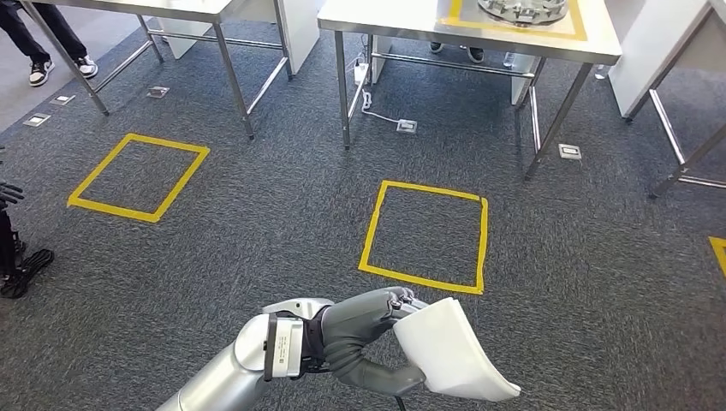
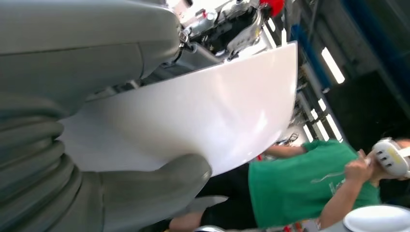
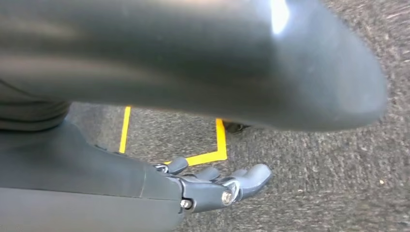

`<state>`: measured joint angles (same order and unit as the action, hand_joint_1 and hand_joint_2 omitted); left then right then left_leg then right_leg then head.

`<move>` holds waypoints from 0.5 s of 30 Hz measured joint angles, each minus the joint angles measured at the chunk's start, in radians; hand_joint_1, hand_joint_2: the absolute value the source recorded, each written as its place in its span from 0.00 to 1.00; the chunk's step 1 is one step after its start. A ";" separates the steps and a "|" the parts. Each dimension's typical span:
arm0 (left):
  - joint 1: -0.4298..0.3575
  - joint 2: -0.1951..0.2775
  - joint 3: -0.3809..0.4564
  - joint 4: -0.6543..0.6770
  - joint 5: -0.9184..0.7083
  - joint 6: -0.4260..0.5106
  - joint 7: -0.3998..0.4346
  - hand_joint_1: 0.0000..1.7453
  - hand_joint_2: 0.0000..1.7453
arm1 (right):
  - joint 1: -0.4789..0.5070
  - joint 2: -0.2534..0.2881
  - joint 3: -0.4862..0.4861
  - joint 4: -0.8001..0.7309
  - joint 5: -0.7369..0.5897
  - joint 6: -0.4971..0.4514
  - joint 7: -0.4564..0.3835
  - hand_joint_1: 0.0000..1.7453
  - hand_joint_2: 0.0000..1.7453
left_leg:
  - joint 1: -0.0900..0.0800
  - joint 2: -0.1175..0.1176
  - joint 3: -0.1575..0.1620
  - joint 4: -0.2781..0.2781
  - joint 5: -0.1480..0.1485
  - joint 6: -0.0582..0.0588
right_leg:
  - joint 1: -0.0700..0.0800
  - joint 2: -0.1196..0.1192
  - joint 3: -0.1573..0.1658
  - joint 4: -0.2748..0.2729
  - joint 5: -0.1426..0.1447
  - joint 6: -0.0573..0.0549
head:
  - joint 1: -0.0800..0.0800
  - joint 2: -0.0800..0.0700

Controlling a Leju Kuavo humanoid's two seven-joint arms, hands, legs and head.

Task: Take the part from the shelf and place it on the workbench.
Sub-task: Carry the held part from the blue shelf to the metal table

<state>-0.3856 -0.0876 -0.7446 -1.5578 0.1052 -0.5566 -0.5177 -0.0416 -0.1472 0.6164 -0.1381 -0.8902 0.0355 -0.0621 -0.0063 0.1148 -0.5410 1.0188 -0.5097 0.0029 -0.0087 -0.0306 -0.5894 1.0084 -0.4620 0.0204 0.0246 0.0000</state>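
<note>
So I had the white part (image 1: 454, 351) clamped in my left hand (image 1: 364, 342), thumb under, fingers over the top edge, carried out over the carpet. Right hand (image 3: 217, 186) hung loose with fingers apart, holding nothing. Carrying step, I reckoned. The workbench (image 1: 385, 21) stood well ahead (past the yellow tape square (image 1: 425, 237)), so next meant walking up to it and setting the part down near its front edge.

dark grey carpet (image 1: 257, 248) with yellow taped squares (image 1: 425, 236) — steel-legged tables (image 1: 467, 38) beyond.
</note>
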 joint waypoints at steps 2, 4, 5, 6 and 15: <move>0.000 0.000 0.000 -0.002 0.000 -0.001 0.000 1.00 1.00 | 0.002 0.000 0.002 0.000 0.000 -0.002 -0.002 0.00 0.00 | 0.004 -0.041 -0.016 0.047 -0.032 -0.012 | -0.007 0.019 0.003 -0.004 0.003 -0.011 | -0.004 0.000; 0.002 0.004 0.001 -0.003 0.000 -0.002 0.000 1.00 1.00 | -0.001 0.000 0.004 0.000 0.000 -0.006 -0.005 0.00 0.00 | 0.008 -0.094 -0.074 0.170 -0.095 -0.019 | -0.009 0.038 0.003 -0.004 0.004 -0.018 | -0.009 0.000; 0.004 0.006 0.001 -0.002 0.000 -0.003 0.000 1.00 1.00 | -0.003 0.000 0.005 0.000 0.000 -0.007 -0.007 0.00 0.00 | 0.008 -0.105 -0.108 0.236 -0.121 -0.020 | -0.009 0.050 0.002 -0.004 0.004 -0.019 | -0.011 0.000; 0.006 0.009 0.001 -0.002 0.000 -0.004 0.000 1.00 1.00 | -0.003 0.000 0.006 0.000 0.000 -0.007 -0.008 0.00 0.00 | 0.009 -0.109 -0.131 0.279 -0.129 -0.020 | -0.008 0.063 0.002 -0.004 0.004 -0.019 | -0.012 0.000; 0.006 0.012 0.002 -0.003 0.000 -0.006 0.000 1.00 1.00 | -0.006 0.000 0.008 0.000 0.002 -0.008 -0.011 0.00 0.00 | 0.007 -0.170 -0.020 0.003 0.020 0.011 | -0.015 0.165 -0.010 -0.002 0.011 0.020 | -0.014 0.000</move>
<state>-0.3799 -0.0753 -0.7431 -1.5613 0.1053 -0.5621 -0.5177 -0.0475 -0.1469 0.6239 -0.1381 -0.8881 0.0275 -0.0735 0.0010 -0.0556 -0.5613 1.0220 -0.4895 0.0142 -0.0235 0.1346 -0.5996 1.0062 -0.4510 0.0406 0.0104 0.0000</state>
